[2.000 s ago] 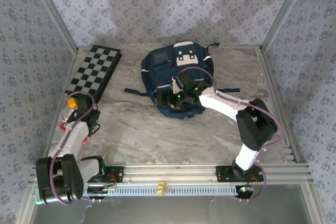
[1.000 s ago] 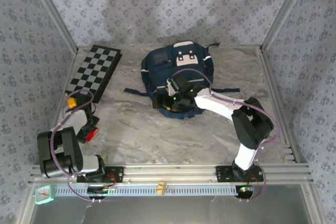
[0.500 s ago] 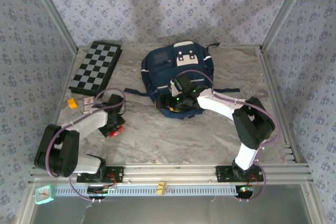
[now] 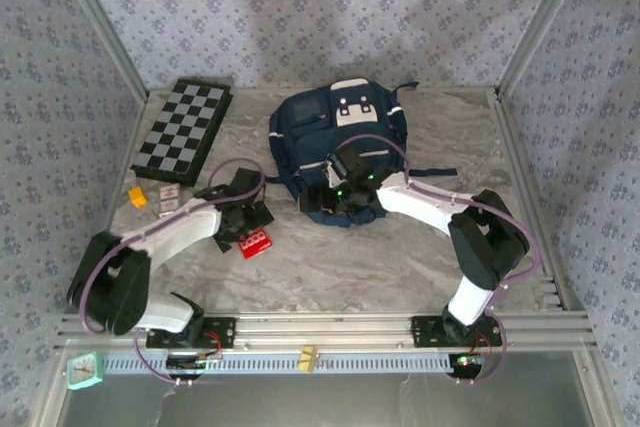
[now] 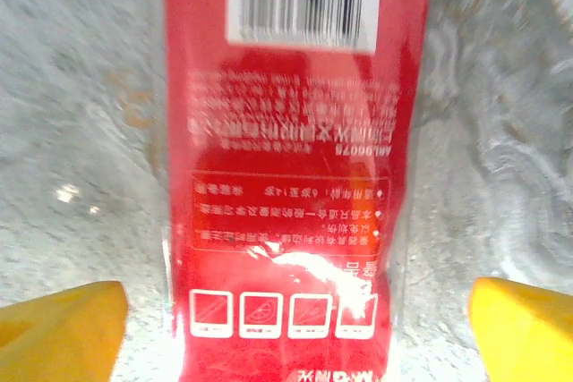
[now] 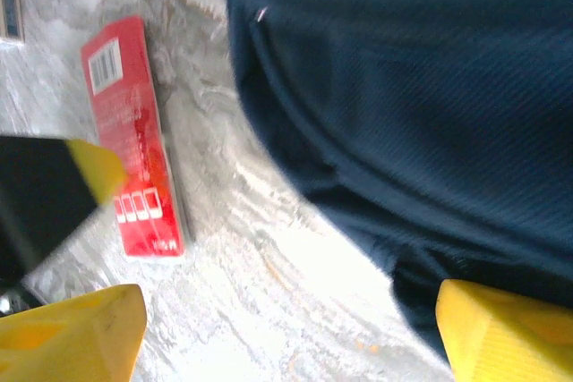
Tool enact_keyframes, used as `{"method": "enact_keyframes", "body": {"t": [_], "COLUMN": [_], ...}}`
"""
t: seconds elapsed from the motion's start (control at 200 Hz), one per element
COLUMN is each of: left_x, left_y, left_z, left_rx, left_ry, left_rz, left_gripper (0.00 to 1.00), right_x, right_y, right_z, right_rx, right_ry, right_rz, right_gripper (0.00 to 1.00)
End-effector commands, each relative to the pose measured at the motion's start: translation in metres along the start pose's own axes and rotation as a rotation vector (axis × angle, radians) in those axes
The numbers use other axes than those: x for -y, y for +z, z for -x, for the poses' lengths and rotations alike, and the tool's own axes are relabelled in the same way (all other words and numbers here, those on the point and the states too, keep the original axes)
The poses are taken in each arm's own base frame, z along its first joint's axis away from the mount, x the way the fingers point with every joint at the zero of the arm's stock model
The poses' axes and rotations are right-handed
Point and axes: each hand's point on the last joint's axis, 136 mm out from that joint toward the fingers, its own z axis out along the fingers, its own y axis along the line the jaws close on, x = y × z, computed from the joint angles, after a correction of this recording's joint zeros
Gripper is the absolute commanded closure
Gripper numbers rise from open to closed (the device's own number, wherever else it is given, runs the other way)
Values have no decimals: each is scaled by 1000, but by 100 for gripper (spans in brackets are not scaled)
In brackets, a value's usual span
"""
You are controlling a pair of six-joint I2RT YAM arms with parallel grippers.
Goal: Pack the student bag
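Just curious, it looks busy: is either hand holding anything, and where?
Nothing is held. The left hand stands open over the red packet, fingers clear of it; the right hand is open beside the student bag.

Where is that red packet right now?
In the top view, the red packet lies on the marble table, left of the navy backpack, under the open left claw.

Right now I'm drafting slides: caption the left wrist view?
Open left gripper straddles a red barcoded packet lying on the marbled table.
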Motion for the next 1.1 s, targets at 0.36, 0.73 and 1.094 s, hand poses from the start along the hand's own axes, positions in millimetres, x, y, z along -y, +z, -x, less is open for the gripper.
{"method": "enact_keyframes", "body": {"t": [0.36,0.73,1.094], "left_x": [-53,-53,-54], "left_y": [17,43,56], "left_z": [32,22,10], "left_rx": [-42,-91,-135], "left_ry": [-94,-90,-111], "left_rz": [-88,-111,-135], "left_gripper": [53,75,89], "right_x": [-83,-81,-117], "right_y": [78,121,125], "right_z": [-15,-20,-28], "right_rx": [-149,-209,-245], "right_ry": [-95,-99,-100], "right_rz": [12,-39,65], "right_gripper": [36,30,30]}}
